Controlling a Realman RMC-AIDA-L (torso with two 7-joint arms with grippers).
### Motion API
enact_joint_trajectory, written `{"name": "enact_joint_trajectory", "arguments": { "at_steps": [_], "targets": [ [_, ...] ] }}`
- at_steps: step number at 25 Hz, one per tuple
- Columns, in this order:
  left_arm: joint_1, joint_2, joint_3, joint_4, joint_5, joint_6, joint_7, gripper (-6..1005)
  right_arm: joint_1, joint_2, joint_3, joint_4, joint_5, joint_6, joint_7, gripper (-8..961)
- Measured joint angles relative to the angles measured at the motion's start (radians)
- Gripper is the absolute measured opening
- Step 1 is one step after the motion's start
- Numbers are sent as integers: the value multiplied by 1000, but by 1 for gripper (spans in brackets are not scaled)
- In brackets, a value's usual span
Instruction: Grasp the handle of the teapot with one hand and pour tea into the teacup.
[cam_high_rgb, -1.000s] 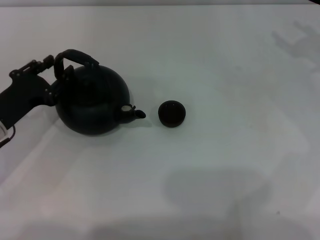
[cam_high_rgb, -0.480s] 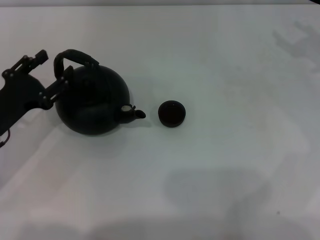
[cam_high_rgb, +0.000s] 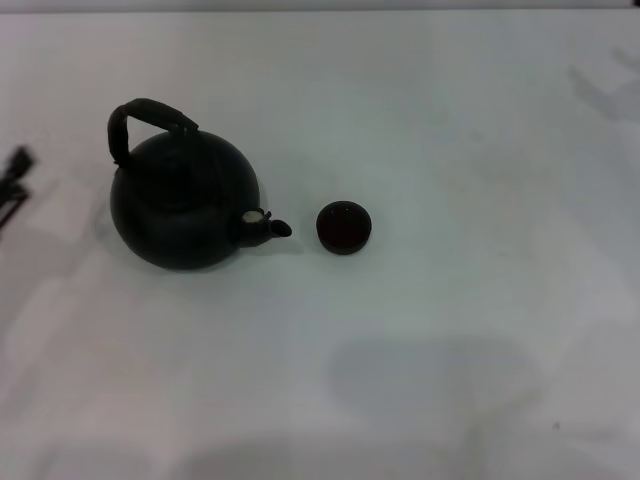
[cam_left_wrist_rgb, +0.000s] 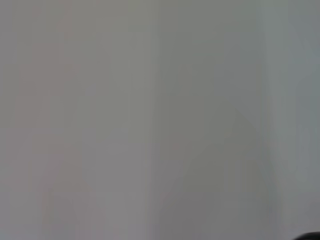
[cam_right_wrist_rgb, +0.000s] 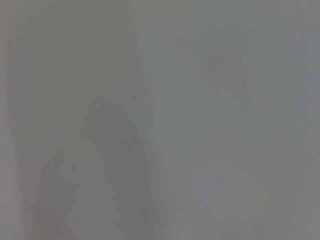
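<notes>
Teapot upright, spout toward teacup. Left gripper far from teapot; grip unclear.

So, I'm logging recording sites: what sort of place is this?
Probably a staged test bench: a plain white tabletop holding only a round matte black teapot and a small dark handleless teacup.

1. A plain white table fills the head view, with soft grey shadows across its near part.
2. The teapot stands upright on the table's left half, its short spout pointing toward the right.
3. The teacup sits on the table just beside the spout tip, a small gap between them.
</notes>
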Motion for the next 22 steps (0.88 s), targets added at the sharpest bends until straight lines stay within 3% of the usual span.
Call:
{"name": "enact_joint_trajectory", "arguments": {
  "at_steps": [2,3,10,18,22],
  "targets": [
    [17,0,-38,-1,-2,-12,0,725,-9,6,37,0,1,4,-14,844],
    [35,-1,-105,-13,-2,-28,0,725,-12,7,54,2,1,5,-19,844],
    [44,1,-324,-79,-4,-63,-8,723,-31,10,149,115,87,18,-155,844],
    [33,3,-458,-119,-12,-64,-23,717,-53,10,267,427,310,159,-568,844],
    [27,4,-470,-121,-19,-63,-51,717,-44,14,321,607,400,242,-795,844]
  ]
}}
